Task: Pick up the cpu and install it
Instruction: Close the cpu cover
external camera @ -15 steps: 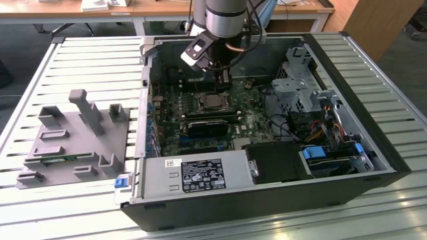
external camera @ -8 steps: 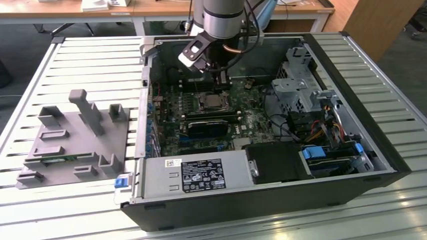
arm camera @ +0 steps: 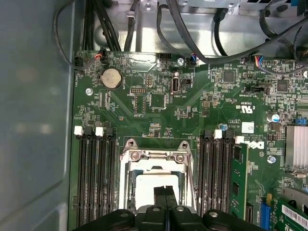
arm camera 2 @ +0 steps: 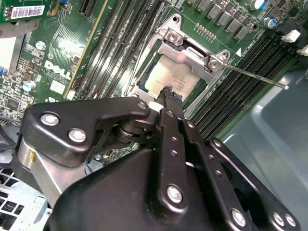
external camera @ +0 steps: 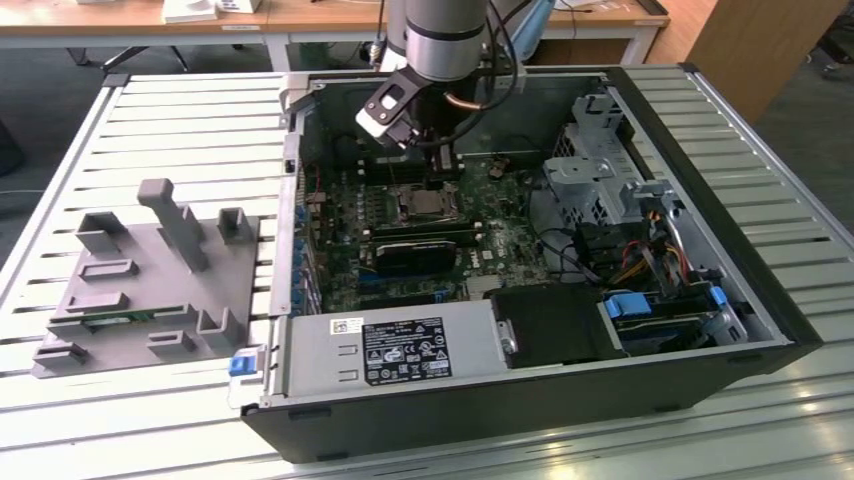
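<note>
Silver metal of the cpu (arm camera 2: 163,77) lies flat in the socket (arm camera: 156,156), inside its metal frame. The pincer (arm camera 2: 168,94) is right over it, its two fingers pressed together with nothing between them. The tips are at or just above the chip's top; I cannot tell whether they touch.

As I judge the risk, if the chip sits slightly askew, downward pressure from the tips could bend the socket's contacts or scratch the lid. A sideways drag could shift it out of its seat. The thin lever (arm camera 2: 255,77) sticks out free beside the socket, so the chip looks unclamped, and the arm could snag that rod or the nearby cables (arm camera: 103,24).

The case (external camera: 534,420), open on the bench (external camera: 174,120), holds the board (arm camera: 159,101). One slot beside the socket holds a memory stick (arm camera: 239,178).
</note>
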